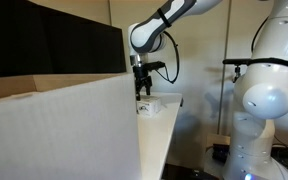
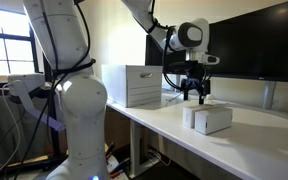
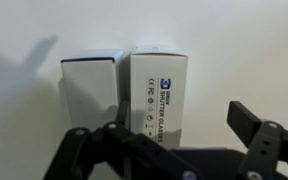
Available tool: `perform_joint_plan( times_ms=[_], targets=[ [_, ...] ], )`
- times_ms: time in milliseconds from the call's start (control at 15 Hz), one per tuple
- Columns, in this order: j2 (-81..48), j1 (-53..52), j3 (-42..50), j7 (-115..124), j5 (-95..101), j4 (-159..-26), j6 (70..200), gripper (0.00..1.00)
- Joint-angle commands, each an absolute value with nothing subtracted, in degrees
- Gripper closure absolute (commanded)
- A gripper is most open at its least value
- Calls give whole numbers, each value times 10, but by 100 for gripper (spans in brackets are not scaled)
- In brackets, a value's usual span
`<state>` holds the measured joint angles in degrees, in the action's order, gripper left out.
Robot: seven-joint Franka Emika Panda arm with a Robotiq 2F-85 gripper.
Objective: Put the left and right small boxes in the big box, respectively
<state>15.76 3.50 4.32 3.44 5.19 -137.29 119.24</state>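
While the fingers [image 3: 246,122] hang spread wide above the table [image 2: 156,116], two small boxes [image 2: 206,120] sit touching side by side beneath them.

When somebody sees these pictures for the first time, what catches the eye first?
The white robot arm stands out, its open gripper hanging above two small white boxes that lie side by side on the white table. A big pale box fills the foreground in an exterior view, and a dark screen stands behind the table.
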Motion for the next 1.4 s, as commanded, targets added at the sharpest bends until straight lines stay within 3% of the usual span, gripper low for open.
perform_joint_plan(
  times_ms=[0,1333],
  targets=[
    [139,36,33,36,52,-1357,1188,0],
    [52,51,56,55,58,-1276,1181,0]
  ],
)
